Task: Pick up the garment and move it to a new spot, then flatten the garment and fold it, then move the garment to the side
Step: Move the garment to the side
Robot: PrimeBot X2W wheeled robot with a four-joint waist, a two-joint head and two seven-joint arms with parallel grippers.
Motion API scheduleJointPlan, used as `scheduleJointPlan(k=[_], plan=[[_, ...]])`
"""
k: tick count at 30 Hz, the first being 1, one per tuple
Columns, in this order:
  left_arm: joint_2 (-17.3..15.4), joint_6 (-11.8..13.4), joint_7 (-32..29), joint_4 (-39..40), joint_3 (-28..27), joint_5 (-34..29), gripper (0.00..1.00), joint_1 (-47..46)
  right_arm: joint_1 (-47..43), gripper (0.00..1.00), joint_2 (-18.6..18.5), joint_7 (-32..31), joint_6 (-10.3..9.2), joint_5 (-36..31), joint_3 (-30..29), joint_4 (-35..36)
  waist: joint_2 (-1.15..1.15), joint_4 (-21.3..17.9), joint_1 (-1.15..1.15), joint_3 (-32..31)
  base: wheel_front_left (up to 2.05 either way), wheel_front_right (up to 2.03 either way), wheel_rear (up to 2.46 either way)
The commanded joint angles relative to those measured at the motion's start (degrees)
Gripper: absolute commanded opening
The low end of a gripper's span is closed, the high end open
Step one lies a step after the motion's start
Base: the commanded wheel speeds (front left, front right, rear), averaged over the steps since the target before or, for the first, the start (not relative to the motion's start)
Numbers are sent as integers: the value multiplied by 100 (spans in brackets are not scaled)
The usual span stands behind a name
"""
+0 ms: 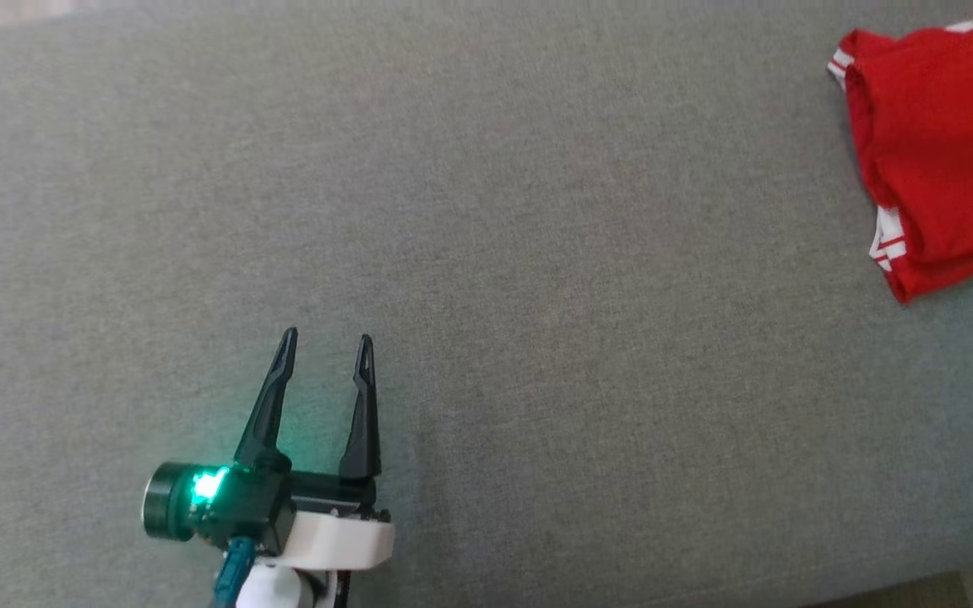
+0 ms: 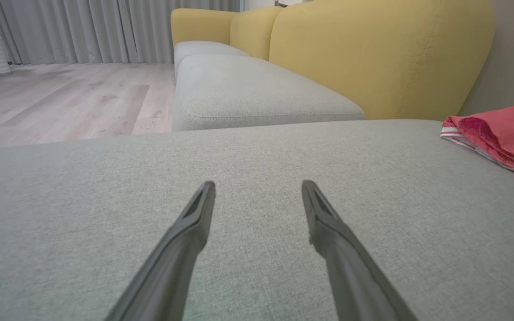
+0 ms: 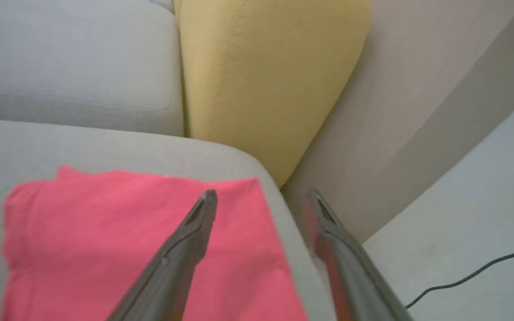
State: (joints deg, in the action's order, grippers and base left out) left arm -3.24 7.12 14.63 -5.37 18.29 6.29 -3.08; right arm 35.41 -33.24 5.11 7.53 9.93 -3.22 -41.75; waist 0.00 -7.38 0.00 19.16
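**Garment position.** The red garment (image 1: 934, 152) (white stripes at its hems) lies folded on the grey seat cushion (image 1: 537, 253), at the cushion's far right corner. In the head view its right part runs past the frame edge. The right wrist view shows its right edge close to the cushion's right edge, near the yellow backrest (image 3: 261, 80).

**Left gripper (image 1: 327, 338).** Open. The two dark fingers stand apart and hold nothing. They are above bare cushion toward the near edge, left of centre and well apart from the garment. A green light (image 1: 208, 485) glows on the gripper body.

**Right gripper (image 3: 262, 195).** Open. The fingers are spread above the right edge of the garment. One finger is over the red cloth. The other is over the cushion's rim and the wall beyond. It cannot be told whether either fingertip touches the cloth.

**Surroundings.** Beside the cushion's right edge, a dark cable (image 3: 475, 272) lies on the pale floor (image 3: 484, 200).
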Motion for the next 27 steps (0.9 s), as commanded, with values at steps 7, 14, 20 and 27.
scheduleJointPlan(k=[7,14,20,27], plan=[[36,40,37,167,-208,178,100,290,-1101,100,1201,109,-4,60,345,626,0,236,0,-793,0,0,0],[36,47,37,-8,-283,513,100,779,-2113,100,2208,822,-4,115,912,842,0,467,0,-1665,0,0,0],[36,179,37,3,-462,458,100,1023,-2822,100,2751,984,-4,265,1175,1915,0,577,0,-1986,0,0,0],[36,214,37,441,-654,146,100,1358,-3827,100,2879,987,-4,86,1182,3189,0,723,0,-2348,0,0,0]])
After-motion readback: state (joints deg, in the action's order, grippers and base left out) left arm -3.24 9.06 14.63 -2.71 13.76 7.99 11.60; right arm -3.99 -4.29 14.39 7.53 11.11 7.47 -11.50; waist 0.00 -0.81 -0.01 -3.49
